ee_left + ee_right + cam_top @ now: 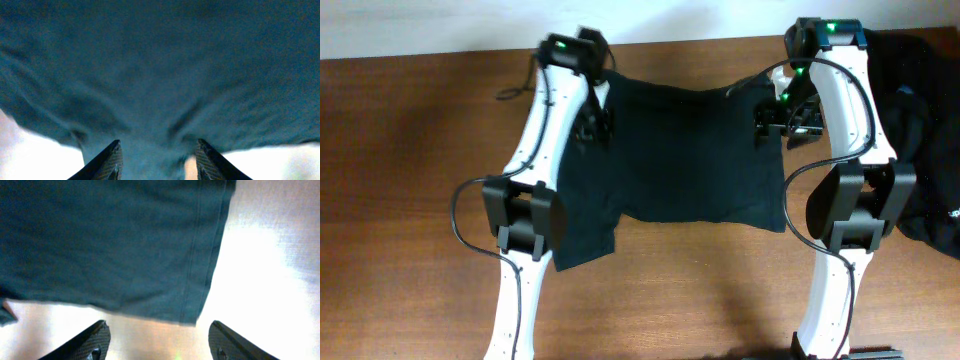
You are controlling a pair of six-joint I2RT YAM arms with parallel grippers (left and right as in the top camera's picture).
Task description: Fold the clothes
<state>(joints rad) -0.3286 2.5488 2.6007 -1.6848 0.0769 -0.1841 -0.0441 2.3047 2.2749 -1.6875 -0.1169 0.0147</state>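
Observation:
A black T-shirt [690, 150] lies spread on the brown table [410, 160], its upper edge sagging between my two grippers. My left gripper [595, 120] is at the shirt's upper left edge. In the left wrist view the fabric [160, 65] fills the picture and runs down between the parted fingers of the left gripper [159, 141], with a strip of table showing by the right finger. My right gripper [780, 125] is at the upper right edge. Seen from the right wrist, the right gripper [159, 322] stands partly open, and the hemmed corner [195, 305] lies just ahead of its fingertips.
A heap of more black clothes [925, 120] lies at the table's right edge behind the right arm, with a small white mark [952, 213] on it. Both arms' bases stand at the near edge. Bare wood lies left of the left arm and in front of the shirt.

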